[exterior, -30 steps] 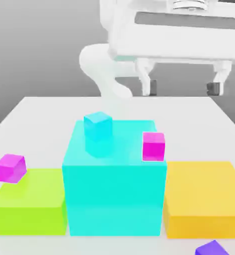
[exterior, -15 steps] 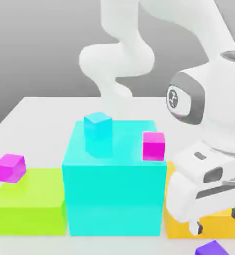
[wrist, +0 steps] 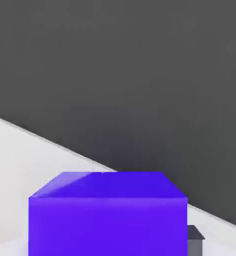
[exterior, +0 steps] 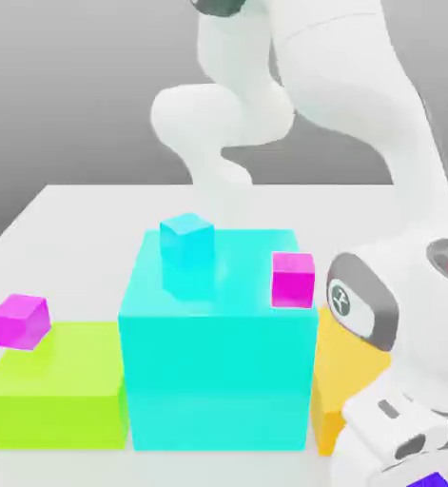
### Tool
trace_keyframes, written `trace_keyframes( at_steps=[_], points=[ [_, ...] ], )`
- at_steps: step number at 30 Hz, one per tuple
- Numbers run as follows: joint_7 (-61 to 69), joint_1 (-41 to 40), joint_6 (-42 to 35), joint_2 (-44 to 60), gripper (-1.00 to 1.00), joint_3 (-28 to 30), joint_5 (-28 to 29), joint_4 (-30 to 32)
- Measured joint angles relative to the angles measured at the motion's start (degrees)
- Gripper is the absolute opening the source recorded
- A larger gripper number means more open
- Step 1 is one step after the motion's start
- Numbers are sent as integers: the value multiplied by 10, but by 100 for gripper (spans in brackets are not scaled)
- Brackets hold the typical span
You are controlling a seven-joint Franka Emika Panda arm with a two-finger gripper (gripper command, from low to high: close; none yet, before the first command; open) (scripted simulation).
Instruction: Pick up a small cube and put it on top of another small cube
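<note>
Progress check, nearest first.

The small cube (wrist: 107,220), indigo, sat low on the white counter (exterior: 66,219) at the near edge of the scene, in front of the orange block (exterior: 346,380). In the exterior view just a sliver of it (exterior: 438,480) peeked out under the tool (exterior: 408,457). The hand view looked at the cube from close range, so the tool was down at its level. Could not tell whether the tool was clenched on the cube or merely around it. The cube did not look lifted.

Next row back held three big blocks side by side: green block (exterior: 56,390), big cyan block (exterior: 218,371), and the orange one, partly hidden by the hand.

The violet-magenta small cube (exterior: 20,321), the target, rested on the green block's far corner at the exterior view's left. It was well apart from the indigo cube, and nothing was stacked on it.

Further back, a small cyan cube (exterior: 187,240) and a pinker magenta cube (exterior: 293,279) stood on the big cyan block. Neither was involved.

Behind them the arm (exterior: 360,95) rose from the counter's far side.

Judgement: approach done. The lift, the carry across the row and the placing remained, and the grasp was unconfirmed.
</note>
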State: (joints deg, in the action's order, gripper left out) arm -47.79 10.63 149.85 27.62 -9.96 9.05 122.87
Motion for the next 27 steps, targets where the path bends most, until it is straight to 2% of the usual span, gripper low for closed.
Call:
trace_keyframes(
  at_steps=[2, 11, 16, 19, 23, 24, 27],
  points=[
    [0, -16, -25, -40, -100, 8, -11, 15],
    [-53, -129, -84, -200, -100, 129, -34, 111],
    [-109, -280, -135, -323, -100, 208, -36, 179],
    [-138, -330, -164, -392, -100, 247, -40, 218],
    [-136, -344, -101, -363, -100, 269, -55, 252],
    [-132, -344, -77, -346, 100, 270, -61, 260],
    [-132, -344, -77, -346, 100, 270, -61, 260]
  ],
)
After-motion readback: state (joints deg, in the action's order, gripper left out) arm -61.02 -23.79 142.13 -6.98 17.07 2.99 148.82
